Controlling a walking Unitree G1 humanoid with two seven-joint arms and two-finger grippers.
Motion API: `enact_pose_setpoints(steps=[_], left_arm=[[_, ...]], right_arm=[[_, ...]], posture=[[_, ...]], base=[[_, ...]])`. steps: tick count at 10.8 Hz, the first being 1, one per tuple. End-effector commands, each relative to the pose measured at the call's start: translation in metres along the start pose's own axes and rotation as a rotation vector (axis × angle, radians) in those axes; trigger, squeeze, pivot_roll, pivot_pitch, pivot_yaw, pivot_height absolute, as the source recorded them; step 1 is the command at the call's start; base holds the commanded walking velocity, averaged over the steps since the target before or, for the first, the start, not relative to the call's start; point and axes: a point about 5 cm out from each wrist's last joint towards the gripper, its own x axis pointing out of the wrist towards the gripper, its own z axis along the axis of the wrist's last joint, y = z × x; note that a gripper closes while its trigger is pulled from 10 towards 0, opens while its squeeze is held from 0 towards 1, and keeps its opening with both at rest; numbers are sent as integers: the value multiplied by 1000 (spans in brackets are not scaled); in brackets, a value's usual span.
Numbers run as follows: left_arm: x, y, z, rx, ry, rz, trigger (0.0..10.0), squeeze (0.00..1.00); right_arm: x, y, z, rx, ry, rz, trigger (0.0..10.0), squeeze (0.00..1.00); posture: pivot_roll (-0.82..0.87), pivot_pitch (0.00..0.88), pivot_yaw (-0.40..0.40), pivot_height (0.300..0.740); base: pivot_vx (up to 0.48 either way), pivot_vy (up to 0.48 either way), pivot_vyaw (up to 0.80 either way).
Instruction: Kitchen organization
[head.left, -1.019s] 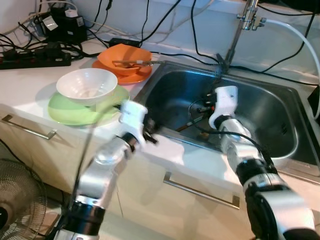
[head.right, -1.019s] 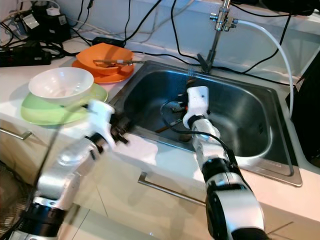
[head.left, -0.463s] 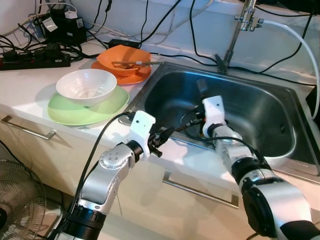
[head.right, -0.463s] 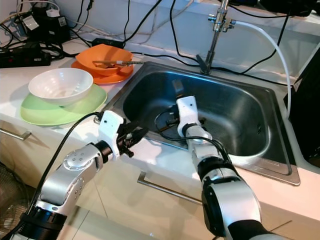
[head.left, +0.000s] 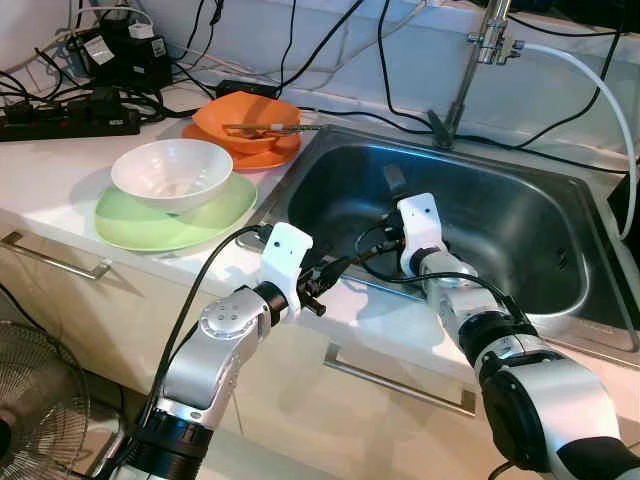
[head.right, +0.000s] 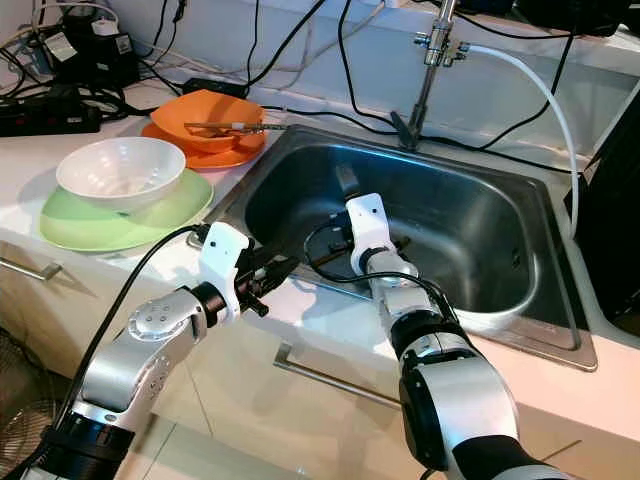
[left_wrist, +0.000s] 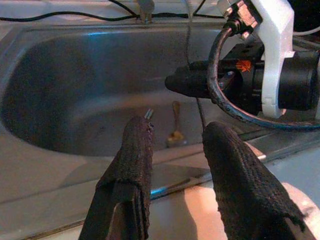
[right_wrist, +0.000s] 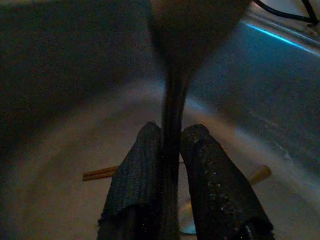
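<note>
Steel sink (head.left: 560, 290) holds your right gripper (right_wrist: 170, 165), clamped on a dark spoon (right_wrist: 172, 75) above its floor; your left gripper (left_wrist: 175, 150) waits parted at the front rim; next, lift clear toward the orange bowl (head.left: 245, 115).

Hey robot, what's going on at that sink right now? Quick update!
Right gripper down in the sink, shut on a dark utensil. Left gripper open at the sink's front rim. Chopsticks and a spoon lie on the sink bottom.
</note>
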Motion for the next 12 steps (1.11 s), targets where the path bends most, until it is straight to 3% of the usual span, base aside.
enact_pose_setpoints(steps=[1, 4, 5, 6, 8, 12], left_arm=[[1, -3, -5, -1, 36, -13, 10000, 0], [2, -4, -4, -3, 34, -19, 10000, 0], [2, -4, -4, -2, 34, -14, 10000, 0], [2, -4, -4, 0, 32, -11, 10000, 0], [2, -3, -3, 6, 23, 1, 10000, 0], [3, 10, 13, 110, -79, 150, 10000, 0]], right_arm=[[-1, 4, -11, 4, 58, 13, 10000, 0], [0, 2, -7, 11, 42, 9, 10000, 8], [0, 2, -6, 11, 39, 6, 10000, 667], [0, 2, -4, -4, 27, 7, 10000, 0], [1, -1, 3, 1, -5, -5, 10000, 0], [4, -5, 54, 2, -244, 12, 10000, 0]], posture=[[276, 0, -71, 740], [276, 0, -72, 740], [278, 0, -73, 740], [278, 0, -73, 740], [271, 0, -70, 740], [256, 0, -70, 740]], base=[[0, 0, 0], [0, 0, 0], [0, 0, 0], [0, 0, 0], [0, 0, 0], [0, 0, 0]])
